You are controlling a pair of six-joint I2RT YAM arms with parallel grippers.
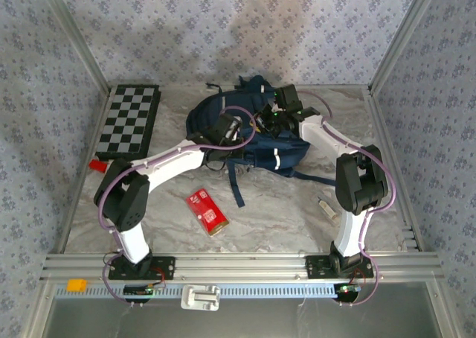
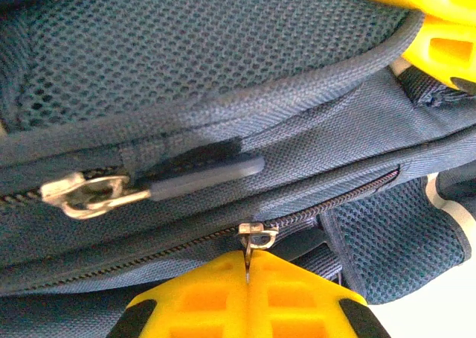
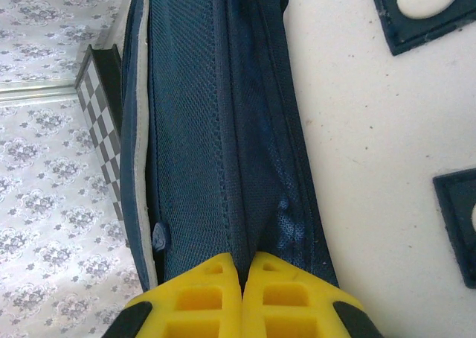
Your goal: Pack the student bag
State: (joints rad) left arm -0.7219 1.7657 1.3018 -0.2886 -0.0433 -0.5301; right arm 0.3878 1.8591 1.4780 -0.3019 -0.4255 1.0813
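Yellow fingers of the left gripper (image 2: pixel 248 262) are pressed together on a small metal zip pull (image 2: pixel 258 235) right at their tips. The right gripper (image 3: pixel 240 260) is squeezed shut too, pinching a blue cloth fold of the student bag (image 3: pixel 193 129). The bag lies right under both grippers, and a checkered board (image 1: pixel 130 120) sits farther off, left of the left one.

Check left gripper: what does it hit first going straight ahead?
The student bag: the left gripper, shut on a zipper pull, points into the navy fabric just beyond that zipper. Seemingly no gap; depth unclear.
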